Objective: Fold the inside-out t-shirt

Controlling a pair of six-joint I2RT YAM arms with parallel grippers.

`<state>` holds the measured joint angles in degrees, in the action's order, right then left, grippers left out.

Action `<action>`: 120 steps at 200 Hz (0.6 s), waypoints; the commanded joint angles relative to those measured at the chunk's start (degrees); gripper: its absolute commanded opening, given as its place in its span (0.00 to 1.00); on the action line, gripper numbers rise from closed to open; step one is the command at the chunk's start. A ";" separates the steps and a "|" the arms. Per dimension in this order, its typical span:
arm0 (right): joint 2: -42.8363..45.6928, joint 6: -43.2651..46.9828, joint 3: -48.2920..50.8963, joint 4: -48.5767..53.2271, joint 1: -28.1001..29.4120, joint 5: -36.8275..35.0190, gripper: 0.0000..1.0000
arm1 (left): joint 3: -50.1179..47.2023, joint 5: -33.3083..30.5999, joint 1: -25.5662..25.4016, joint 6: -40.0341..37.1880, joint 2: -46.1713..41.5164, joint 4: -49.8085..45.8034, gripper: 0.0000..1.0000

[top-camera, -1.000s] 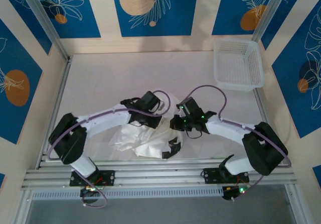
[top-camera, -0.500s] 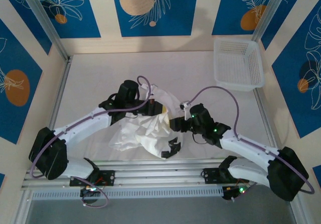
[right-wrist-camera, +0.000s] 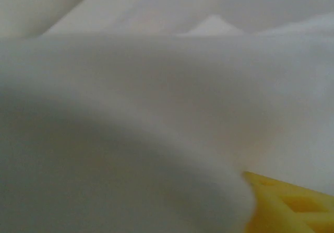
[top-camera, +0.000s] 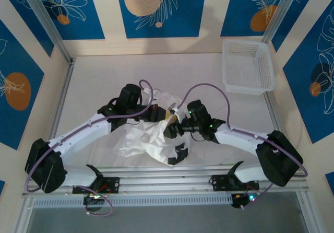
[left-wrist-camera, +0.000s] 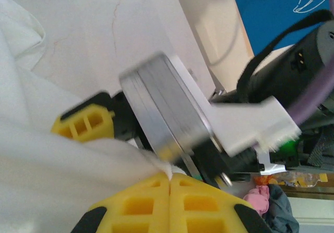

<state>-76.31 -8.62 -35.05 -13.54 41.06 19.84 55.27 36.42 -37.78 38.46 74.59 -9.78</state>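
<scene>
White cloth: the inside-out t-shirt [top-camera: 146, 141] lies crumpled on the table [top-camera: 104, 81], in the lower middle of the top view, between the two arms and near the front edge.
Raised part: its upper edge is lifted toward the centre of the frame, where the two grippers meet.
Dark patch [top-camera: 180, 153]: at the lower right edge of the heap, lying on the table.
Left gripper [left-wrist-camera: 170, 178]: clenched; its yellow pads press flat together at the bottom of the left wrist view, with a fold of the shirt nipped between them.
Right gripper [top-camera: 171, 128]: pushed against the raised cloth just beside the left gripper; its jaws are partly open.
Right wrist view: blurred white cloth [right-wrist-camera: 156, 86] lies close over the lens, with one yellow finger [right-wrist-camera: 292, 207] at the lower right corner.
Mesh basket [top-camera: 249, 90]: white plastic, upper right of the top view, well apart from the shirt.
</scene>
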 commanded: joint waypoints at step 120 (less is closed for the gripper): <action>15.87 -24.17 0.90 -9.49 -1.91 8.93 0.00 | 2.36 -29.54 6.53 -16.69 4.10 -10.92 0.22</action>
<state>-65.54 -24.10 -34.63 -19.53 39.83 26.44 59.16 13.23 -33.41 24.45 78.85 -21.82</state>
